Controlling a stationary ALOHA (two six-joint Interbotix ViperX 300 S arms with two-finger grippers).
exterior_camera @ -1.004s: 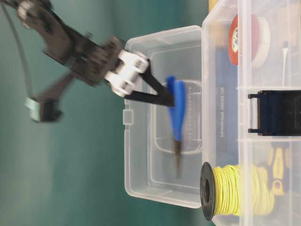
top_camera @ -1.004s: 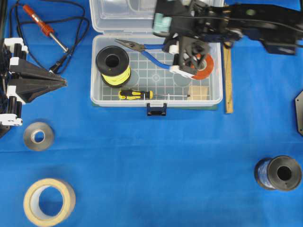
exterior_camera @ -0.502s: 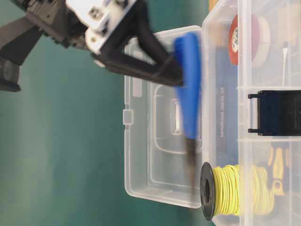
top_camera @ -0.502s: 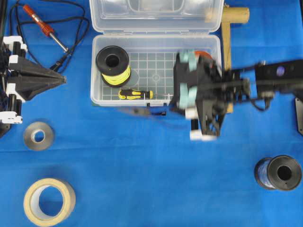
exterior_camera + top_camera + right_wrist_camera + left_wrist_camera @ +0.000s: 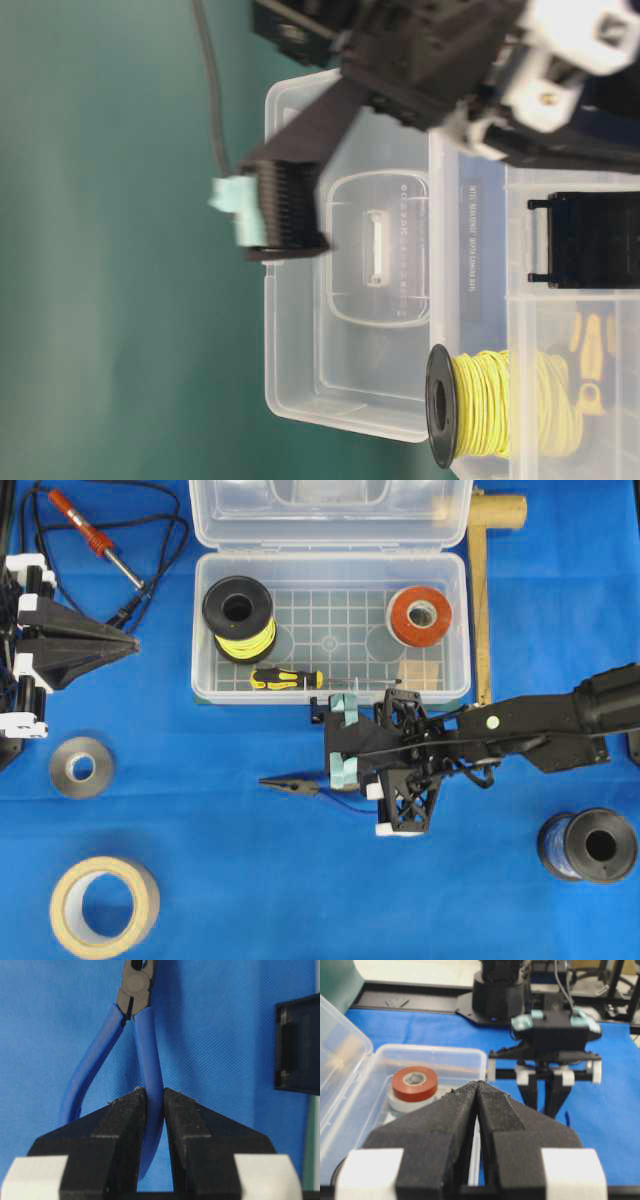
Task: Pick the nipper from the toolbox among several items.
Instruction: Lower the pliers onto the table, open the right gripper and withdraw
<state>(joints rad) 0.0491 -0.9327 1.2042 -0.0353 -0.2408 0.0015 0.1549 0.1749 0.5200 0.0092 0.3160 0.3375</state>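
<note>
The nipper [image 5: 292, 784] has blue handles and dark pointed jaws that point left over the blue cloth, in front of the clear toolbox [image 5: 203, 630]. My right gripper [image 5: 385, 798] is shut on one blue handle; the wrist view shows the nipper [image 5: 145, 1045] pinched between the right gripper's [image 5: 154, 1092] pads, the other handle free. I cannot tell whether the nipper touches the cloth. My left gripper [image 5: 125, 646] is shut and empty at the far left, also in its own view [image 5: 479, 1085]. The toolbox [image 5: 350, 330] stands open, lid back.
In the toolbox lie a yellow wire spool [image 5: 238, 615], a black-and-yellow screwdriver [image 5: 285, 679], red tape [image 5: 420, 617] and a wooden block [image 5: 420, 673]. A soldering iron [image 5: 95, 535], two tape rolls [image 5: 82, 768] [image 5: 105, 907], a dark spool [image 5: 590, 845] and a wooden stick [image 5: 482, 600] lie around.
My right gripper has carried the nipper up out of the toolbox and forward, down over the cloth in front of the latch. The left arm has not moved.
</note>
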